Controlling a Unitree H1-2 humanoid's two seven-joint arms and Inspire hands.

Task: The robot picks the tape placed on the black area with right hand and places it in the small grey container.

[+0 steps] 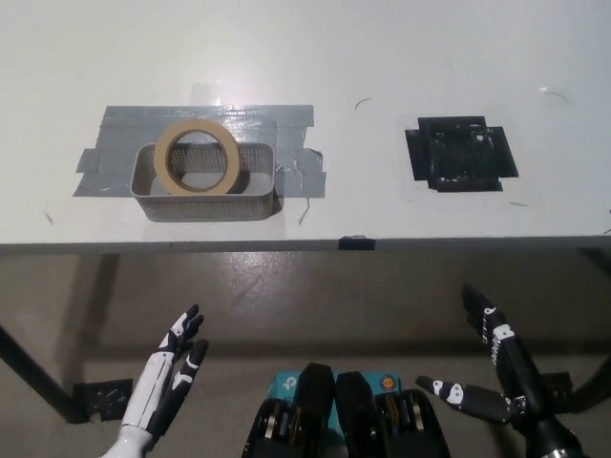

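Note:
The roll of beige tape [196, 157] leans inside the small grey container [203, 182] on the white table, its ring tilted against the back wall. Nothing lies on the black area [462, 155] at the table's right. My black right hand [496, 374] hangs open below the table's front edge at the lower right, holding nothing. At the lower left my white left hand [169, 377] rests open, also below the table edge.
Grey tape strips [205, 120] lie under and behind the container on the white table [315, 57]. A small black mark [356, 243] sits on the table's front edge. A dark table leg with a taped foot [95, 399] shows on the floor at lower left.

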